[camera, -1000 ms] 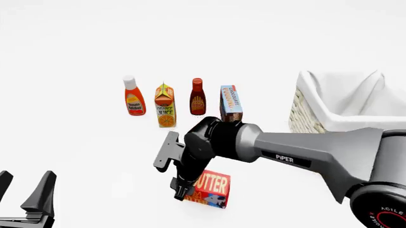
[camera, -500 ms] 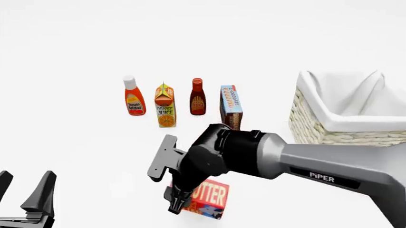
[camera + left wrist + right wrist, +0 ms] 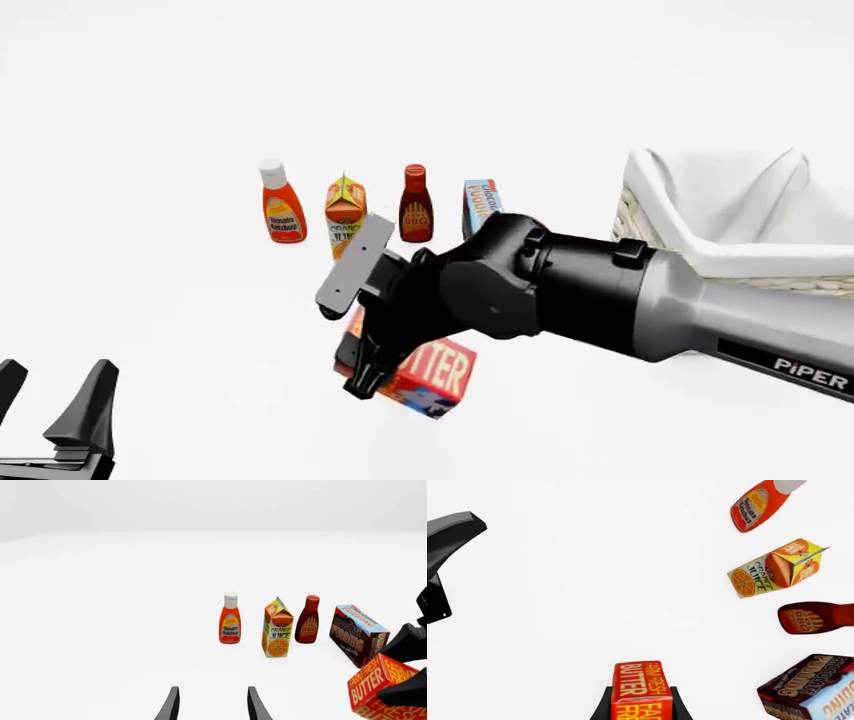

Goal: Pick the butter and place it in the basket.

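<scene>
Left wrist view: my left gripper hangs idle, fingers apart and holding nothing. Across the table stand the ketchup bottle, orange juice carton, BBQ sauce bottle and chocolate pudding box. The butter shows at 4 o'clock, tilted, with dark fingers of my other arm against it.

Front view: my right gripper is clamped on the butter, which appears clear of the table, tilted, at about 6 o'clock of the bottle row. The basket sits at 3 o'clock, well apart from the butter.

Right wrist view: the butter sits between my two fingers, most of the box projecting past the tips.

Hazards, as I judge them:
1. The grip covers only one end of the box. A fast swing toward the basket could let it pivot or slip out.
2. The pudding box stands near my forearm's path. A low transfer could topple it.
3. The basket rim is raised. Insufficient lift would catch the box on the cloth lining.
</scene>
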